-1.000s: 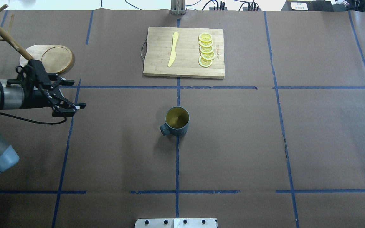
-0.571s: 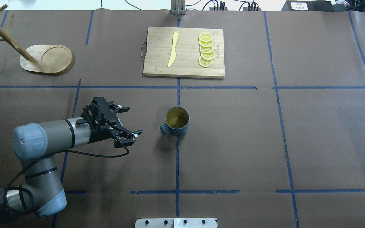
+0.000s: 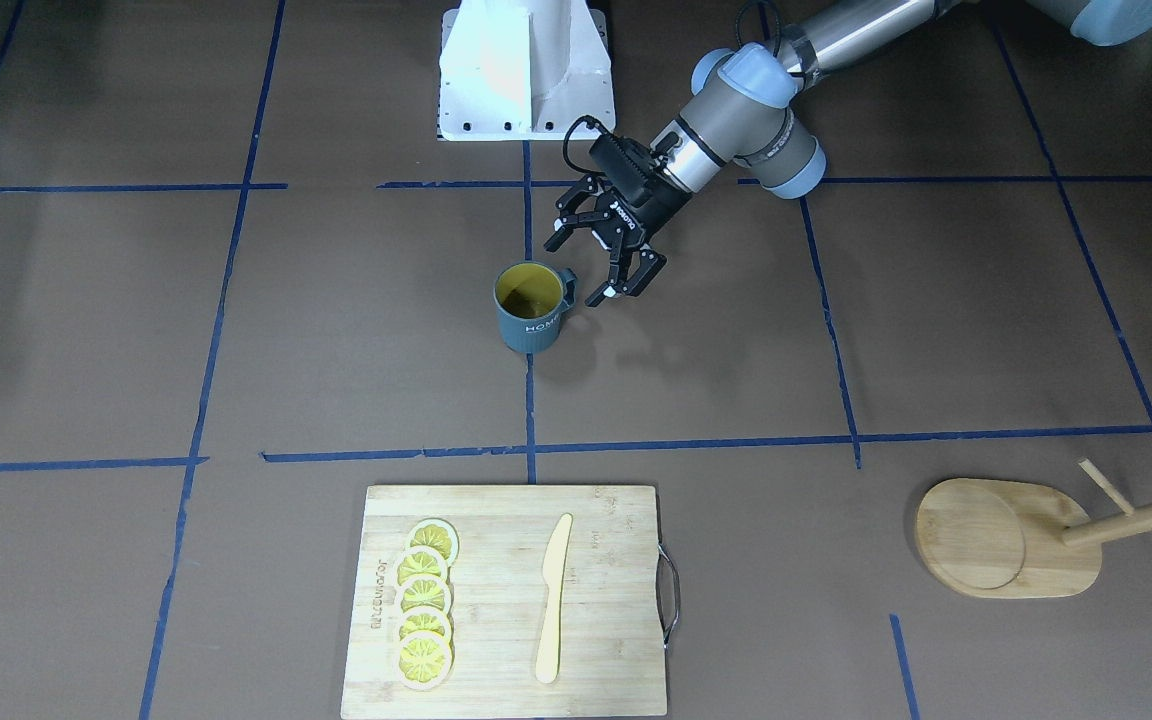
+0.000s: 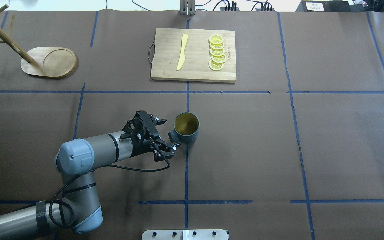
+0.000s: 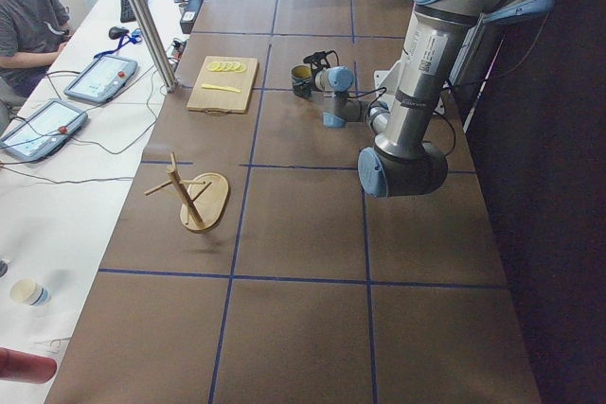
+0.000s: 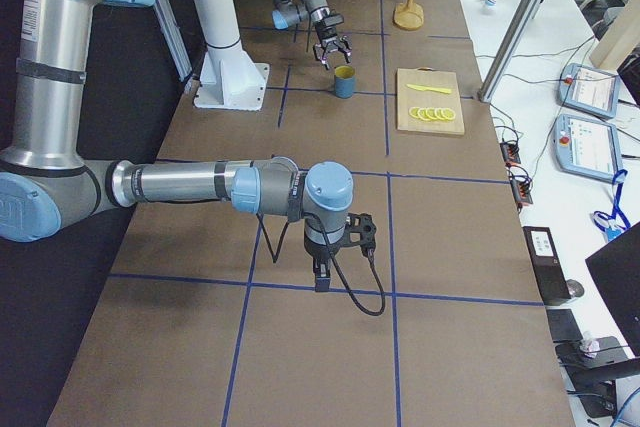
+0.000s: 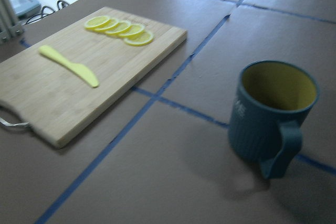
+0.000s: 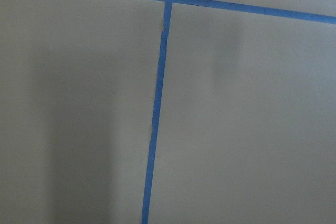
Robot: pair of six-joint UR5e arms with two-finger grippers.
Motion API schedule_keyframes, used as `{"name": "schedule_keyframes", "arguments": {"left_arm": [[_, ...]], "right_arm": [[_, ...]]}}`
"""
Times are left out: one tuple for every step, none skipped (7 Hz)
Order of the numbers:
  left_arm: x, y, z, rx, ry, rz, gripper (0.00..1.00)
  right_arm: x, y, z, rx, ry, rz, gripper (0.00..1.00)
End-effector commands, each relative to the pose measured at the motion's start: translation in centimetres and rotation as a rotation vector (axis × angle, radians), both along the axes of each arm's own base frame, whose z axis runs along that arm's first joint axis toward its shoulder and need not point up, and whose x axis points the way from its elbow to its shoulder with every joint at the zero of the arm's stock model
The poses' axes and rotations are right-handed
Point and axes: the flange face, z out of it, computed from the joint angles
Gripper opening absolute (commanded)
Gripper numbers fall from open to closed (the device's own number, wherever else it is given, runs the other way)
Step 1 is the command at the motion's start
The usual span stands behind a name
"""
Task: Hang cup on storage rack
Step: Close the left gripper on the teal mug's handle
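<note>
The left fingers (image 3: 633, 278) are spread wide, just beside the handle (image 3: 568, 287) of the upright cup (image 3: 528, 320) on the desk (image 3: 236, 350); the right fingers (image 6: 318, 273) hang well apart; they are open.

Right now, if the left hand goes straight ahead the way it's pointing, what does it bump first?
Most likely the cup, at its handle, which faces the open left hand. Height is hard to judge, so the hand might pass just over it.
</note>
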Motion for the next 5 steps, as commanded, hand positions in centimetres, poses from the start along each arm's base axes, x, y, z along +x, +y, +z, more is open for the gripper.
{"name": "schedule_keyframes", "arguments": {"left_arm": [[0.8, -0.5, 0.7, -0.009, -0.015, -0.051, 0.98], [2.1, 0.0, 0.8, -0.013, -0.022, -0.070, 0.91], [2.5, -0.1, 0.6, -0.015, -0.022, -0.069, 0.82], [2.7, 0.1, 0.8, -0.020, -0.024, -0.066, 0.69], [3.3, 0.4, 1.4, -0.039, -0.029, -0.059, 0.50]], "right_arm": [[0.0, 0.0, -0.1, 0.001, -0.001, 0.001, 1.00], [0.0, 0.0, -0.1, 0.001, -0.001, 0.001, 1.00], [0.0, 0.0, -0.1, 0.001, 0.000, 0.001, 1.00], [0.0, 0.0, -0.1, 0.001, 0.000, 0.001, 1.00], [0.0, 0.0, -0.1, 0.001, 0.000, 0.001, 1.00]]}}
